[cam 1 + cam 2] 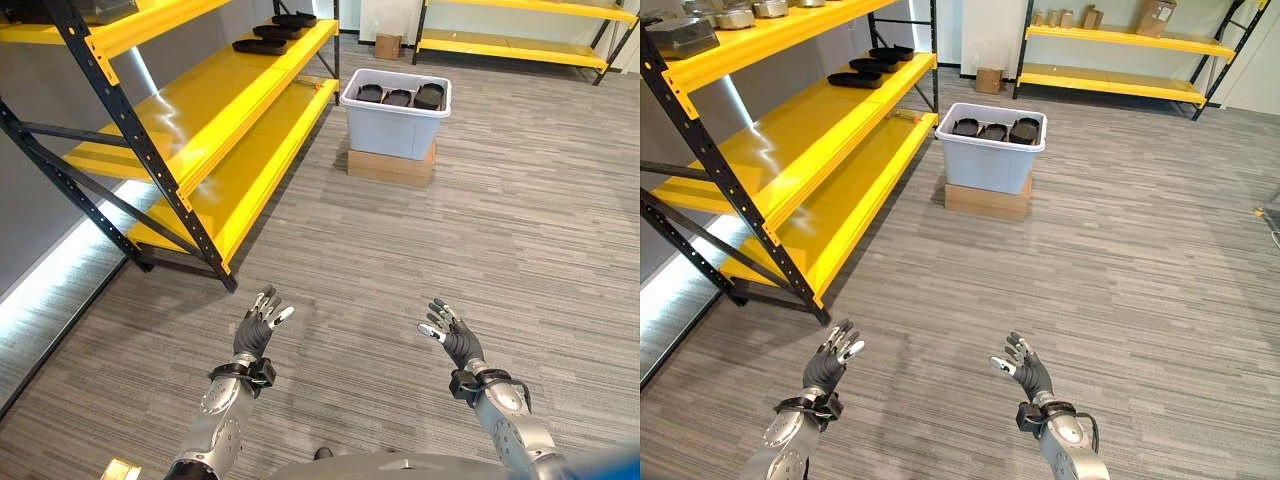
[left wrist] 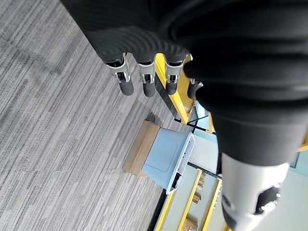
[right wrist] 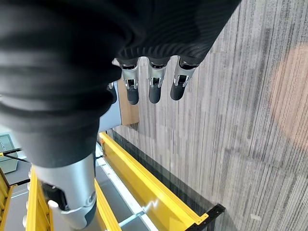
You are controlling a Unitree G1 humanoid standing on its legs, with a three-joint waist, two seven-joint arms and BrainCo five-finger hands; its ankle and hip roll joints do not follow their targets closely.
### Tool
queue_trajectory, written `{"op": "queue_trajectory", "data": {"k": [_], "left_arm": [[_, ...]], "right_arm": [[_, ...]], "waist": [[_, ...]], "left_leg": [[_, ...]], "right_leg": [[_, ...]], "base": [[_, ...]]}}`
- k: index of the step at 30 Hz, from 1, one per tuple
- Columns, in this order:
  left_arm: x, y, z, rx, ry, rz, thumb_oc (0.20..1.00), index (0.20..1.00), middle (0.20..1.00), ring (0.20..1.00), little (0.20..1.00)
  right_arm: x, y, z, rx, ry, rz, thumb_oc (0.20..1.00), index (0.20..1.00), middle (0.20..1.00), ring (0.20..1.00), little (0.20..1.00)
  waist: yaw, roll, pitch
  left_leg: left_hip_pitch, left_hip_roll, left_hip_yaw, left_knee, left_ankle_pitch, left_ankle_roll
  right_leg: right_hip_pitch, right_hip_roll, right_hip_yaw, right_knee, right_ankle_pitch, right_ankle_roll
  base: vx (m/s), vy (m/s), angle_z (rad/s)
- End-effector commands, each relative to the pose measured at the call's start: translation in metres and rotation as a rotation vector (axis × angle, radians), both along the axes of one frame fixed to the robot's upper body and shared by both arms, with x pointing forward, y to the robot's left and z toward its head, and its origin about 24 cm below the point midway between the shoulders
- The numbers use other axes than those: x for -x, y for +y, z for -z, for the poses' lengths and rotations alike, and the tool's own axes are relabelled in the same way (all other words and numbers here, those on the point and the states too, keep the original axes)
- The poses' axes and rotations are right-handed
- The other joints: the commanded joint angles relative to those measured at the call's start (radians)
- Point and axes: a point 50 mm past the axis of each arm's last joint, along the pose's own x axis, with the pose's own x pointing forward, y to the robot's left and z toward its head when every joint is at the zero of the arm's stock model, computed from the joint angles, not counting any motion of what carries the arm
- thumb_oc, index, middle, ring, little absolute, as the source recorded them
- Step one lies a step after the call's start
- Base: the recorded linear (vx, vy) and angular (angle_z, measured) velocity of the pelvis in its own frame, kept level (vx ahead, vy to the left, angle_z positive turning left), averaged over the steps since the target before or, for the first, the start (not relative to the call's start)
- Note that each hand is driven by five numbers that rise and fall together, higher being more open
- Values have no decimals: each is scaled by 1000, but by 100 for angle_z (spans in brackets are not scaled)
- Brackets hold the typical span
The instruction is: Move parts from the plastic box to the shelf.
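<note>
Parts, three black rounded ones, sit side by side in the open top of a pale grey plastic box, at about 12 o'clock from the robot and well away from it. The box stands on a flat brown cardboard slab on the grey striped carpet floor. Just beside the box, at 10 to 11 o'clock, runs a long shelf rack with yellow boards and a dark metal frame; several more flat black parts lie on its middle board toward the far end. A second yellow shelf rack stands against the far wall at about 1 o'clock, with a small brown cardboard carton on the floor near it.

Both hands are raised low in front of the robot, well apart from the box and from each other. The left hand, at 11 o'clock, has its fingers spread and relaxed and holds nothing. The right hand, at 1 o'clock, is likewise spread wide and empty.
</note>
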Motion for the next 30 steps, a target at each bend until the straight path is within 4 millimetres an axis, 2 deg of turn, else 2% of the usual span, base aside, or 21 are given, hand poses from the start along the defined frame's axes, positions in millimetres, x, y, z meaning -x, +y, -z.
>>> {"op": "queue_trajectory", "data": {"k": [1,25,30], "left_arm": [[-14,-1,-7,14,-65,12,1000,1000,1000,1000,1000],[-13,0,-4,8,-49,5,1000,1000,1000,1000,1000],[-15,0,-8,12,-63,12,1000,1000,1000,1000,1000]], "right_arm": [[-10,1,-10,-16,-67,-10,1000,1000,1000,1000,1000],[-9,1,-9,-27,-61,-2,1000,1000,1000,1000,1000],[-11,1,-11,-26,-73,-7,1000,1000,1000,1000,1000]], "waist": [[-5,-15,-65],[-6,-7,-59],[-7,-2,-56]], "left_leg": [[3,106,-25,6,-24,-83],[7,107,-28,6,-28,-83],[7,110,-34,8,-30,-84]], "right_leg": [[-21,-128,-8,36,41,113],[-14,-130,-13,38,35,113],[-19,-126,-12,63,16,107]], "base": [[0,0,0],[0,0,0],[7,-15,0]]}}
